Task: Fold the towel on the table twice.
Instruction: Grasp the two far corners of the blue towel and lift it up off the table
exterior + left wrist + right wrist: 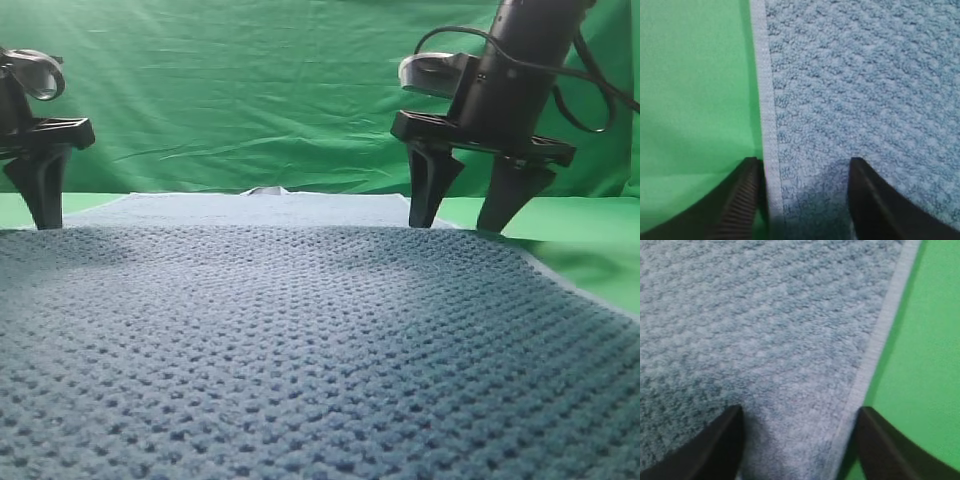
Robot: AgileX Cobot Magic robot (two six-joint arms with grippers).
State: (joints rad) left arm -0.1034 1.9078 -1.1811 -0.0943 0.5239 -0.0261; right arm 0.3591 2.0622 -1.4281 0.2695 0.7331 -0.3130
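The blue-grey waffle-weave towel (300, 340) lies flat on the green table (590, 250) and fills most of the exterior view. My left gripper (30, 215) stands at the towel's far left edge, partly cut off by the frame. In the left wrist view its jaws (802, 172) are apart and straddle the pale hem (765, 100), one finger over the table (690, 90) and one over the towel (865, 75). My right gripper (455, 225) stands at the far right edge. Its jaws (800, 417) are likewise apart across the hem (880, 340), with towel (750, 315) between them.
A wrinkled green backdrop (250, 90) hangs behind the table. Bare green table (935, 340) shows to the right of the towel, and a narrow strip at the left. A small raised fold (264, 190) shows at the towel's far edge.
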